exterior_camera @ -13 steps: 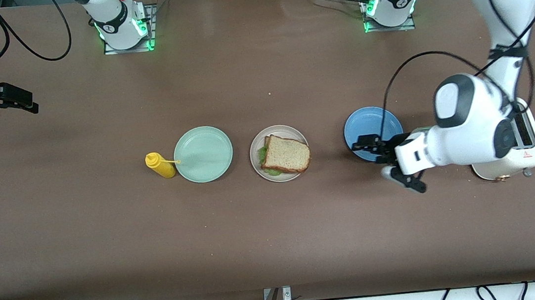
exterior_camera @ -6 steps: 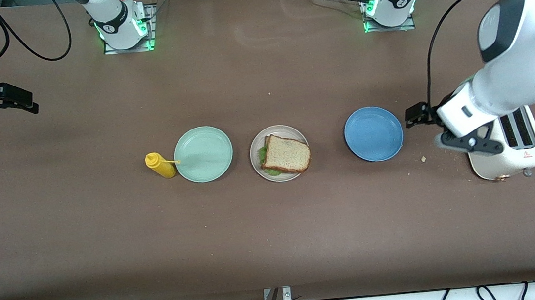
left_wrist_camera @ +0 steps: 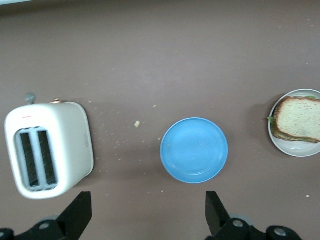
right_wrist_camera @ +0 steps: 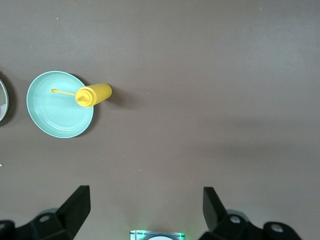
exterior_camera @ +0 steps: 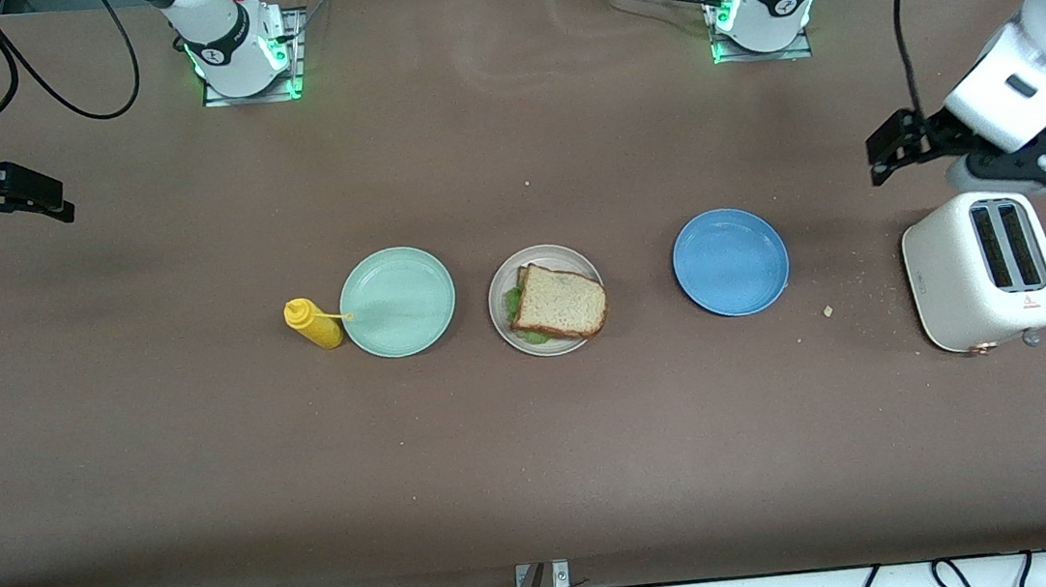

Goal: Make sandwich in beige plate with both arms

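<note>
Looking at the table, we see the sandwich (exterior_camera: 557,303) of two brown-crusted bread slices with green lettuce lying on the round beige plate (exterior_camera: 498,288), as it did a second ago. We take that plate as our landmark. Toward the left arm's end of the table from it sits the round blue plate (exterior_camera: 730,261), then the white two-slot toaster (exterior_camera: 983,284). A second ago the left gripper (exterior_camera: 896,147) hung over the blue plate; it has since lifted away, now over bare table near the toaster, fingers spread wide and holding nothing. Toward the right arm's end we find the round mint-green plate (exterior_camera: 396,301) and the yellow squeeze bottle (exterior_camera: 313,323). The right gripper (exterior_camera: 37,199) waits well apart, unmoved, fingers wide and empty.
</note>
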Robot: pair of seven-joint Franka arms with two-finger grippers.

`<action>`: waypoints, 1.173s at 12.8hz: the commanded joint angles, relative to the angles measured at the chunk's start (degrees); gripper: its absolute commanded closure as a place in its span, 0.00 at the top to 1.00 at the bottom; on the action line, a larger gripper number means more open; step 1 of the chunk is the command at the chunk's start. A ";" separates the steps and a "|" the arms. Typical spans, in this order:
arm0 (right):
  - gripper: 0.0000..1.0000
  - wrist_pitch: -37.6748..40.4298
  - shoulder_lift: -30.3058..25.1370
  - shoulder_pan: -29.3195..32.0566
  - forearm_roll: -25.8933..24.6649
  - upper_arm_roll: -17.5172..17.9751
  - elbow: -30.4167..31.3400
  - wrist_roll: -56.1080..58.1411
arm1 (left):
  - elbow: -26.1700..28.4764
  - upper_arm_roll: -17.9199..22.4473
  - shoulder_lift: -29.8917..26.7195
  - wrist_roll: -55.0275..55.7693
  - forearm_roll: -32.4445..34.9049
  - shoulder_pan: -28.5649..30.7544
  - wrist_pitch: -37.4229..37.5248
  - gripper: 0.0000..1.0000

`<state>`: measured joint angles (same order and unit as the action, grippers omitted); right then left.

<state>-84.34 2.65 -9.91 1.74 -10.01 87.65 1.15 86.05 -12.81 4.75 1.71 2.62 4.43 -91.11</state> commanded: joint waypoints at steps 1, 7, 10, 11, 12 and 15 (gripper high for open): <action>1.00 0.85 0.43 -0.02 -0.60 0.08 -1.25 -0.01 | 3.15 3.23 -3.25 0.49 0.72 -2.85 -0.04 1.00; 1.00 0.76 0.43 -0.11 -2.01 0.25 -1.25 -0.09 | 8.08 7.44 -6.86 0.66 -5.96 -5.05 -0.12 1.00; 1.00 0.67 0.43 -0.11 -2.09 0.25 -1.25 -0.10 | 7.03 6.66 -5.90 0.84 -5.61 -5.04 0.40 1.00; 1.00 0.67 0.43 -0.19 -2.01 0.16 -1.25 -0.10 | 6.94 6.65 -5.90 0.84 -4.82 -5.13 0.40 1.00; 1.00 0.67 0.43 -0.19 -2.01 0.25 -1.25 -0.10 | 6.94 6.65 -5.98 0.75 -3.25 -5.13 0.58 1.00; 1.00 0.67 0.43 -0.55 -2.01 0.25 -1.25 -0.10 | 6.68 7.27 -5.90 0.49 -1.57 -4.52 1.10 1.00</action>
<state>-84.34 2.65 -10.05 0.64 -9.88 87.65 1.15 92.59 -6.17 -0.48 2.07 -0.56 -0.03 -90.89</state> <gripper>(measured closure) 0.000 0.000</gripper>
